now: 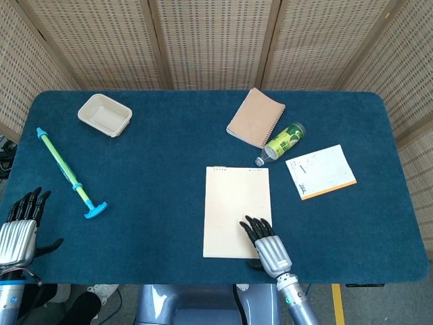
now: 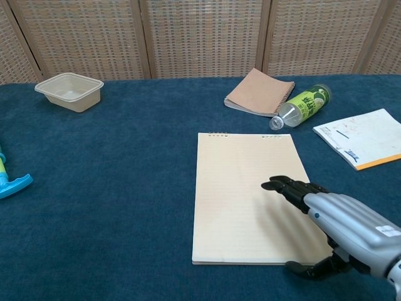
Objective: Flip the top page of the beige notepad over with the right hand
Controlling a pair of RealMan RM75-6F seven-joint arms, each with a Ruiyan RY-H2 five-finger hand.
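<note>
the beige notepad lies flat on the blue surface, near its front edge and a little right of centre, with its binding holes along the far edge and its top page lying flat. the right hand is over the notepad's near right corner, palm down, its dark fingers stretched forward and slightly apart above the page, holding nothing; the thumb reaches out beneath, close to the pad's front edge, though whether it touches the paper cannot be told. the left hand sits at the front left corner of the surface, fingers extended and a little apart, thumb out to the side, holding nothing. beyond the notepad a brown spiral notebook lies at an angle, with a green-labelled bottle on its side just beside it. a white sheet with an orange edge lies to the right, a beige tray stands at the far left, and a green and blue pump tool lies nearer on the left.
</note>
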